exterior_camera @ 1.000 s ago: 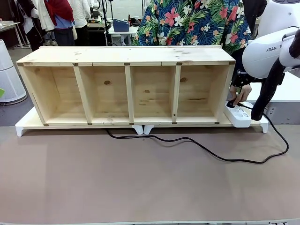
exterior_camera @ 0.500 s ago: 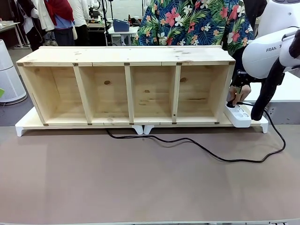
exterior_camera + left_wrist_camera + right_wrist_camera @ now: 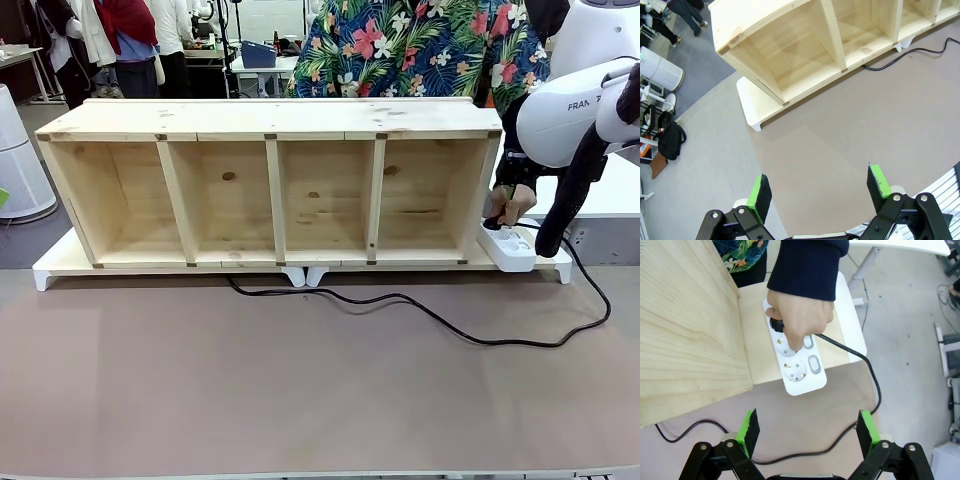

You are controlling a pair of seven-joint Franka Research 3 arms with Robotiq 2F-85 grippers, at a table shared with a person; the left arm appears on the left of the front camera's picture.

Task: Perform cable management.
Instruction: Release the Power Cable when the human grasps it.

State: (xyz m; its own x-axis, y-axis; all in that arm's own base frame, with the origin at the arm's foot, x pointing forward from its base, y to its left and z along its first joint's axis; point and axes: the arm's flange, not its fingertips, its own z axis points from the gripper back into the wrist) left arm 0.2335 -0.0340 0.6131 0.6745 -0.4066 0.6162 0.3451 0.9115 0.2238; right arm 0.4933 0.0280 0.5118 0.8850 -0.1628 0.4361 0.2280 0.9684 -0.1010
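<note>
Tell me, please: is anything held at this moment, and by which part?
Both grippers, left and right, are open and hold nothing. The person's hand grips the cable at its plug end, over the power strip.

"FRA" on white right arm [image 3: 560, 110]

The cable [image 3: 440, 318] lies before the shelf [image 3: 270, 185], right of centre.

Grey floor [image 3: 715, 150], white tables [image 3: 262, 66] and round white appliance [image 3: 18, 160] behind
</note>
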